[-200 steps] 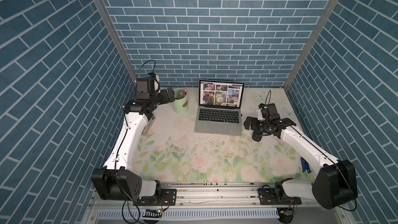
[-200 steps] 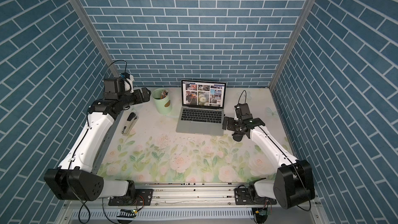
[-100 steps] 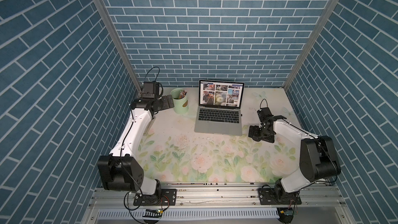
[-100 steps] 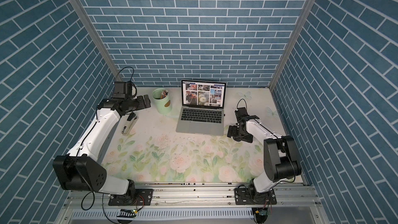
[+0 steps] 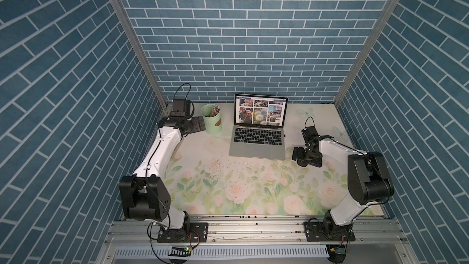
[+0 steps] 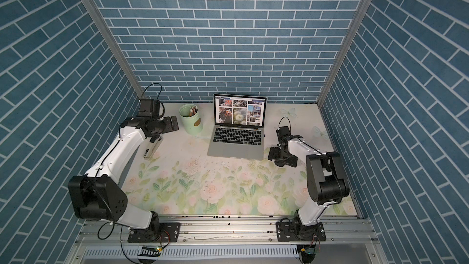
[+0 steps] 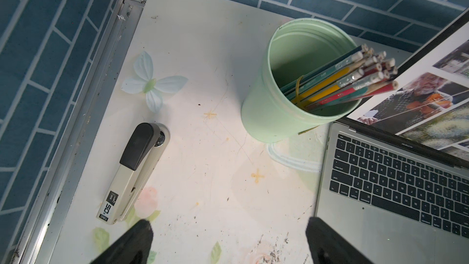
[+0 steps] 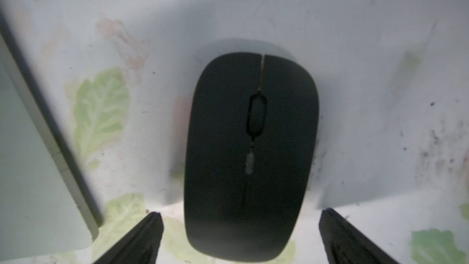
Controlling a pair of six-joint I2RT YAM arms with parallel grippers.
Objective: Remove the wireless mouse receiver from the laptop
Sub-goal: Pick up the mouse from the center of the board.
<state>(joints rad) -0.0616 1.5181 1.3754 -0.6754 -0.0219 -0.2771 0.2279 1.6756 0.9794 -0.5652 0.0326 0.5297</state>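
The wireless mouse receiver (image 5: 284, 135) juts sideways from the right edge of the laptop (image 5: 256, 148), level with the keyboard's back row. The right gripper (image 5: 299, 158), jaws spread and empty, hovers over the black mouse (image 8: 251, 153) (not the target), so the stub lies beyond it toward the back wall. The left gripper (image 5: 198, 124), likewise spread, is well apart, across the laptop.

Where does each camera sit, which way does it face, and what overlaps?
Top views: high over the front rail, facing down and back at table, laptop, brick wall; left arm and right arm whole.
Left wrist: on left arm, facing down at stapler, pencil cup, laptop keyboard; open left gripper tips show.
Right wrist: close above the mouse, laptop corner beside; open right gripper tips show.
Shared: laptop in all; stapler in left wrist and a top view.
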